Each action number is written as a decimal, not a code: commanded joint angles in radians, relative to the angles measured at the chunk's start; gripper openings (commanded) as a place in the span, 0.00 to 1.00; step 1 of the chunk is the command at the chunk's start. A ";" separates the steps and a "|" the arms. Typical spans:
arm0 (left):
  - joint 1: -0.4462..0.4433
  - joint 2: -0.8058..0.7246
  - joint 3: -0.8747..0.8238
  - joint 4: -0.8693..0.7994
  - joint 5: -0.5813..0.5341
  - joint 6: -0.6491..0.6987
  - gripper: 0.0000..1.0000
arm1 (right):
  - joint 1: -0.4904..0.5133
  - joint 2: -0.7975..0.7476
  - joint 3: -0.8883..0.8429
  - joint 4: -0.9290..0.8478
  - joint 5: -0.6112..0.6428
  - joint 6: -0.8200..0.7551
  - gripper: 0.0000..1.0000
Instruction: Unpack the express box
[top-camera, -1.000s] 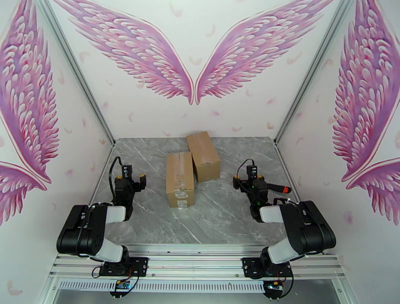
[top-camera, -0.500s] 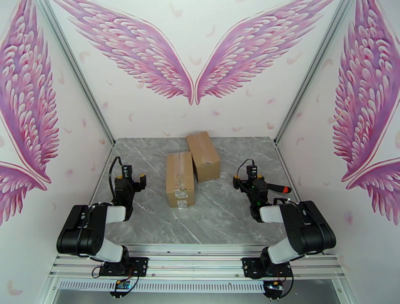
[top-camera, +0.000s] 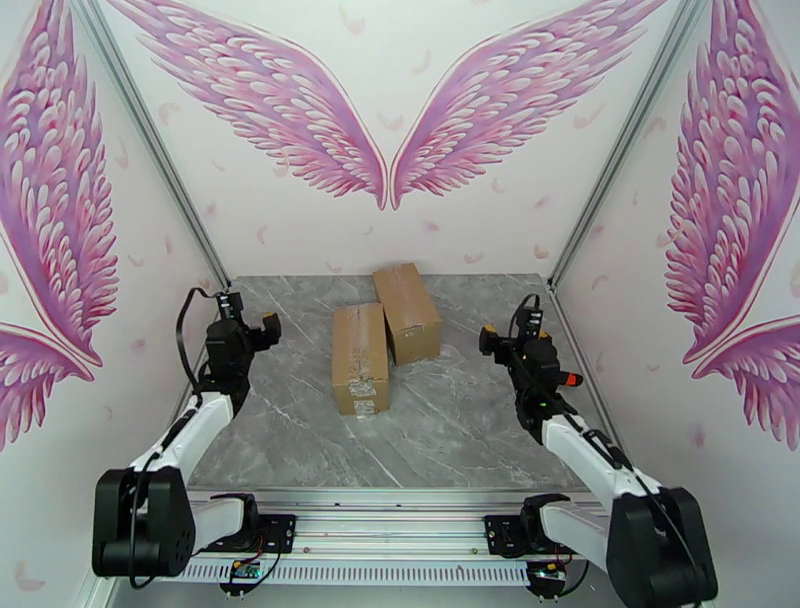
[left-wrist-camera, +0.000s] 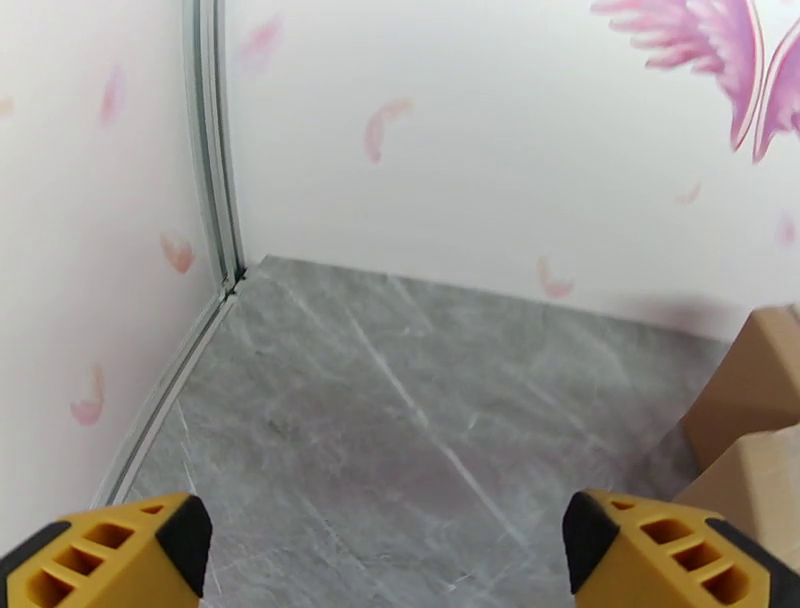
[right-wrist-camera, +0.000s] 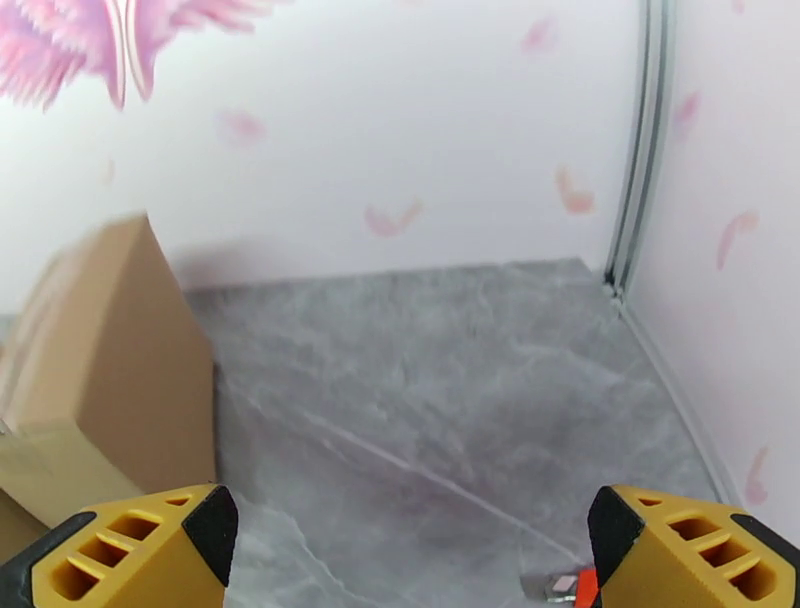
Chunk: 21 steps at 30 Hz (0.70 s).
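Right now the two cardboard boxes sit near the middle of your grey worktop. The near box lies lengthwise with clear tape across its near end. The far box sits just behind it and to the right, turned at a slight angle. Its near left corner appears to touch the near box. Both boxes are closed.

Your left tool hangs over the worktop to the left of the near box, well apart from it. In the left wrist view the left tool is spread wide, its yellow fingertips sit at the bottom corners, and bare worktop lies between them. It grips nothing, and the box edges show at the right border.

Your right tool hangs to the right of the far box, clear of it. In the right wrist view the right tool is equally wide apart and has hold of nothing. The far box stands off to its left.

A slim black item with an orange-red tip lies on the worktop beside the right arm, toward the right wall.
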 joint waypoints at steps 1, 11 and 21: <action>-0.012 -0.088 0.050 -0.310 0.065 -0.125 0.99 | -0.004 -0.089 0.077 -0.380 0.028 0.160 0.99; -0.161 -0.221 0.125 -0.588 0.149 -0.260 0.99 | -0.019 -0.074 0.333 -0.868 -0.119 0.391 0.94; -0.333 -0.197 0.123 -0.609 0.196 -0.292 0.99 | -0.082 0.059 0.391 -0.932 -0.261 0.432 0.93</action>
